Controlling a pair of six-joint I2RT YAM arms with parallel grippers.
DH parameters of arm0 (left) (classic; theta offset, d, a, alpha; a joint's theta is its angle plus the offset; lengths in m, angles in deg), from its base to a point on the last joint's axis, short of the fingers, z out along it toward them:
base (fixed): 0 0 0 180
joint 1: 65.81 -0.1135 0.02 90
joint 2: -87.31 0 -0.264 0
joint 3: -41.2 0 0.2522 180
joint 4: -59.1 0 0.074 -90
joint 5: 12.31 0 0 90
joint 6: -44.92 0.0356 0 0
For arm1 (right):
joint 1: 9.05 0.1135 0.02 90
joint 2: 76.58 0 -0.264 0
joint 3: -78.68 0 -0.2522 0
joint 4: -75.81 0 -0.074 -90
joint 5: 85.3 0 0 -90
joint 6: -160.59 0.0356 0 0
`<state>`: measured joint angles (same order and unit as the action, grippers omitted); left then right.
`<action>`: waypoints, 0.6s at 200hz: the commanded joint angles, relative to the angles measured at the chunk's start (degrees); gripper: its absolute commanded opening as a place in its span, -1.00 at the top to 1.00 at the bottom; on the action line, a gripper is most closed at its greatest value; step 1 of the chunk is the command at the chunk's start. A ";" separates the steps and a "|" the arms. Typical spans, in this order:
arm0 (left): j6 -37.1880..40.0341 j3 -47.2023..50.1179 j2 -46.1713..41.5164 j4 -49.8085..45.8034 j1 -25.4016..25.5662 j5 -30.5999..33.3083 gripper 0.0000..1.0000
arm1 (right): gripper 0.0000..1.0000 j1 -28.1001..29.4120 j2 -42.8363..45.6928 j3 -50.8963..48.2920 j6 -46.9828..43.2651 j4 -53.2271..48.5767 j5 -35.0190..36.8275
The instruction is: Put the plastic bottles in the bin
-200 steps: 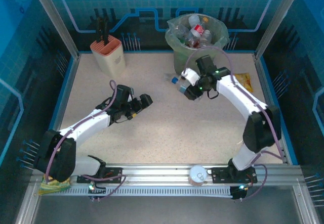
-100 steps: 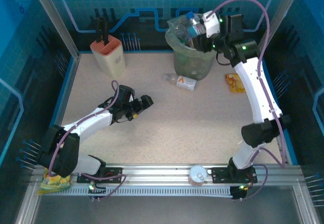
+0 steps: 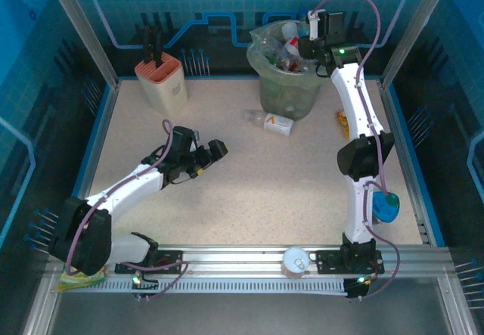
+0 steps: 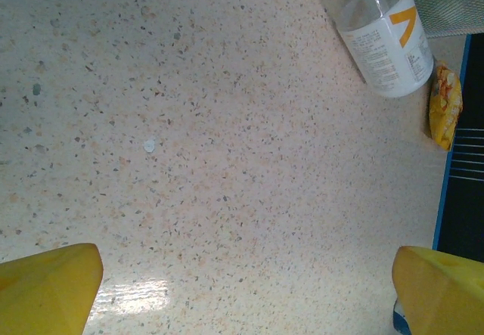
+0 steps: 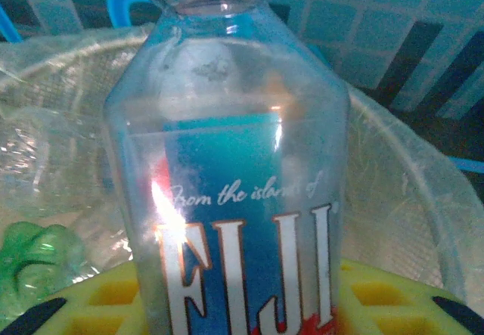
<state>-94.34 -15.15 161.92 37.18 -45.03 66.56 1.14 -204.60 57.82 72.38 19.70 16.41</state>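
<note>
My clear square plastic bottle (image 5: 227, 199) has a blue label with white lettering and a touch of red. I see the round grey mesh bin (image 3: 289, 99) lined translucent green, the flat tabletop (image 3: 249, 191) beige with dark speckles, a second clear plastic bottle (image 4: 382, 36) labelled white with an orange mark, and a yellow-orange snack bag (image 4: 444, 104)

The left tool (image 3: 209, 159) sits low and spread wide; the outstretched right tool (image 3: 306, 40) clamps a bottle (image 5: 234, 184).

A white-labelled bottle (image 4: 386, 44) lies near a yellow snack bag (image 4: 445, 104).
</note>
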 commanded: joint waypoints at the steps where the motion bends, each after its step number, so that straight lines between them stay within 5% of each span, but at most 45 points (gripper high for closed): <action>1: -0.21 0.44 -1.04 -1.86 -0.67 0.50 -0.99 | -0.03 -1.14 -1.30 2.54 0.58 2.48 3.07; 29: -0.21 -0.21 -0.69 -2.14 -0.68 0.68 -0.98 | -0.38 -1.01 -2.31 2.06 -0.79 0.08 4.55; 55: -0.14 -0.48 -0.52 -2.48 -0.65 0.76 -0.99 | -0.50 -1.02 -1.72 1.57 -1.67 -0.76 5.58; 74: -0.22 -0.73 -0.40 -2.58 -0.68 0.85 -0.98 | -0.83 -0.58 -0.31 1.57 -2.36 -1.07 5.23; 120: -0.25 -1.07 0.71 -1.88 -0.69 0.52 -0.99 | -0.92 0.23 4.31 2.76 -2.56 -1.32 1.02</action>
<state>-94.49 -15.15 161.94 36.11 -45.07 66.56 0.68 -205.50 58.41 70.15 18.96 20.30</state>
